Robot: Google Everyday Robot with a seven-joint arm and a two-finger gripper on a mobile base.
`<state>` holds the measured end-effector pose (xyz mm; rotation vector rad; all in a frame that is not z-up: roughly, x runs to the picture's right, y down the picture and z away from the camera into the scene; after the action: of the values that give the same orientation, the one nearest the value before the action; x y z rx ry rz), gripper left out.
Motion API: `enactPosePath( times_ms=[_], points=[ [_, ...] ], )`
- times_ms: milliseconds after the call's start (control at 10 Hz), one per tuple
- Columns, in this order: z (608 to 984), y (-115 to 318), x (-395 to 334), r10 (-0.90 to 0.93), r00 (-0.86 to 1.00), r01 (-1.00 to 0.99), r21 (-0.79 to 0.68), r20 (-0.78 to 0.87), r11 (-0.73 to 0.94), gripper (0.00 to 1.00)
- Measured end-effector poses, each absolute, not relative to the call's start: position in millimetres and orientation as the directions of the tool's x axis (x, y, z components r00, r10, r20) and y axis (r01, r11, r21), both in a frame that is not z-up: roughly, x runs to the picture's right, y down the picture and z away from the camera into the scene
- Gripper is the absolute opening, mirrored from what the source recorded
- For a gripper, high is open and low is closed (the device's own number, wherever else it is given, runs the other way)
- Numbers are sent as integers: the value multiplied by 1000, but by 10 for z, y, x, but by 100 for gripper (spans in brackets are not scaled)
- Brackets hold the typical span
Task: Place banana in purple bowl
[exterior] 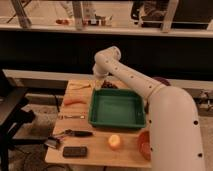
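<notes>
The gripper (99,84) hangs low over the far end of the wooden table (95,150), at the tip of the white arm (131,80) that reaches in from the right. The arm's last link covers much of it, and I cannot tell whether it is spread or pressed together. Nothing can be seen held in it.

The banana (80,86) lies on the table top near the far edge, just left of the gripper; whether the two touch I cannot tell. The purple bowl (161,80) sits well apart from it at the far right of the table, mostly hidden behind the arm, with only a dark sliver of its rim showing.

Just right of the gripper is a small dark cluster (108,85) that is too blurred to name. In front of that sits a green tray (118,121), taking up the middle of the table. An orange carrot-like piece (75,101) lies left of the tray, nearer than the banana. Closer still are a thin utensil (73,116), a dark-handled tool (77,133) and a flat black device (75,151). A round yellow-orange fruit (115,142) rests near the front edge, and beside it a red-orange bowl (143,145) is partly covered by the robot's body.
</notes>
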<state>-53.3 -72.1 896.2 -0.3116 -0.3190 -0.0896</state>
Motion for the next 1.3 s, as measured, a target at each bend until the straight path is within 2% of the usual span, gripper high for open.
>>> enactPosePath(
  times_ms=[200, 700, 1300],
  points=[
    [8959, -730, -552, -46, 943, 143, -277, 330, 950, 80],
    [8974, -893, -970, -158, 871, 247, -136, 466, 959, 80],
    [9221, -798, -1558, -252, 785, 364, -93, 566, 927, 80]
  ],
)
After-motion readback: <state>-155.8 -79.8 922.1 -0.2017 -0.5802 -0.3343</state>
